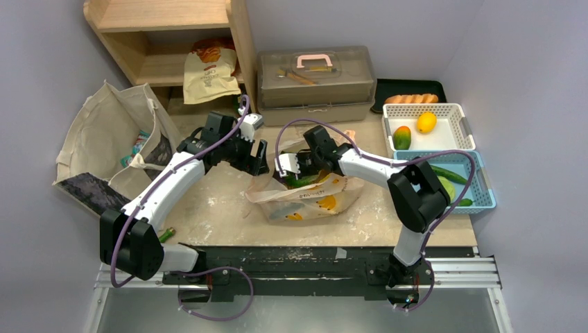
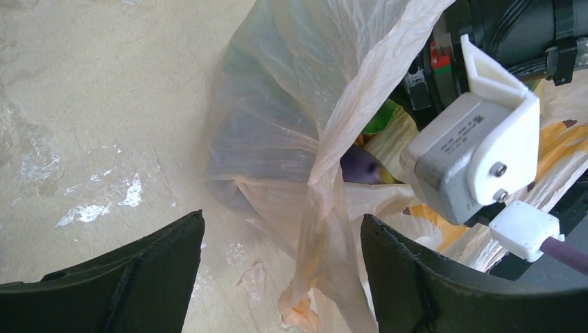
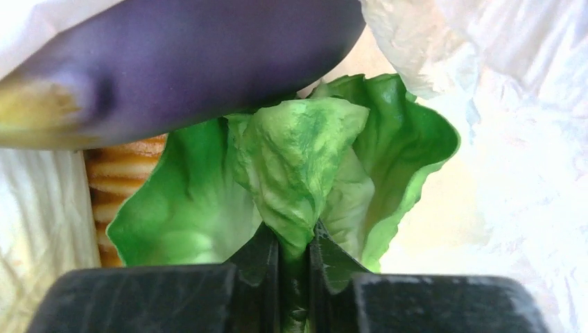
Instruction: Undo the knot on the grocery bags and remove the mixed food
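The pale-orange grocery bag (image 1: 308,200) lies mid-table with its mouth open. My right gripper (image 1: 297,172) reaches into that mouth. In the right wrist view it (image 3: 295,243) is shut on a leaf of a green leafy head (image 3: 305,149). A purple vegetable (image 3: 194,62) lies above the head, and a ridged orange piece (image 3: 121,177) shows at the left. My left gripper (image 1: 254,157) hovers at the bag's left side. Its jaws (image 2: 281,229) stand open, with a loose handle strip (image 2: 326,201) hanging between the fingers untouched. The knot is out of view.
A white basket (image 1: 457,111) with two fruits and a blue basket (image 1: 482,182) with green vegetables stand at the right. A grey toolbox (image 1: 315,80), a wooden shelf (image 1: 166,28) and a canvas tote (image 1: 104,135) stand behind and left. A small green item (image 1: 166,234) lies by the left base.
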Controlling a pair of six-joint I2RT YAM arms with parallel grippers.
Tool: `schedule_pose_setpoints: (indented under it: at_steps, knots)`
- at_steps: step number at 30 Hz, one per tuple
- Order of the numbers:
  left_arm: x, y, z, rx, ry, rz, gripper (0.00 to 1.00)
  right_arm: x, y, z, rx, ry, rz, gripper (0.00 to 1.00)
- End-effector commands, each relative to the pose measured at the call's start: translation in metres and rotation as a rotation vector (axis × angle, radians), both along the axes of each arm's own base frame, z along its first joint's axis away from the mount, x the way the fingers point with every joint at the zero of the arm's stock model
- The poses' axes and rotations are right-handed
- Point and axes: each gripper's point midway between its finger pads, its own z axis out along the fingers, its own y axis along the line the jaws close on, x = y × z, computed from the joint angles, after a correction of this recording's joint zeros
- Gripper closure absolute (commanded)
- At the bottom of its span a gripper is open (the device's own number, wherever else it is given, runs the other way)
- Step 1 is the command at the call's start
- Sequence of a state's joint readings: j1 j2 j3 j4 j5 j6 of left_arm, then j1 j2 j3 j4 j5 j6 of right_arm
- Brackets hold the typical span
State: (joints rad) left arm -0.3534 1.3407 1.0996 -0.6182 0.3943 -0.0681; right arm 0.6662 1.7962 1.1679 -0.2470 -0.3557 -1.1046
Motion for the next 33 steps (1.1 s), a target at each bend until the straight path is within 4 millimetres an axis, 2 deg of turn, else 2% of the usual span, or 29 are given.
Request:
schedule_pose_setpoints:
  at_steps: [1,8,11,18,25,28,33]
  knots:
    - [0.008,-0.004,0.018,-0.04,-0.033,0.0,0.2,0.007,-0.011,0.02,0.018,-0.048,-0.05,1.0]
    - [0.01,-0.005,0.019,-0.05,-0.031,0.008,0.2,-0.008,-0.003,0.123,0.214,-0.051,-0.09,1.0]
    - [0.012,-0.006,0.02,-0.064,-0.032,0.023,0.19,-0.02,-0.004,0.152,0.284,-0.034,-0.096,1.0]
    - [0.013,-0.009,0.03,-0.098,-0.047,0.032,0.14,-0.054,-0.011,0.195,0.402,0.052,-0.079,1.0]
    - [0.013,-0.007,0.032,-0.106,-0.046,0.037,0.11,-0.101,-0.024,0.221,0.445,0.122,-0.014,1.0]
    - [0.012,-0.008,0.03,-0.116,-0.031,0.032,0.11,-0.104,-0.018,0.258,0.58,0.102,-0.032,1.0]
    - [0.012,-0.01,0.03,-0.122,-0.027,0.024,0.11,-0.089,0.0,0.349,0.832,0.075,-0.075,1.0]
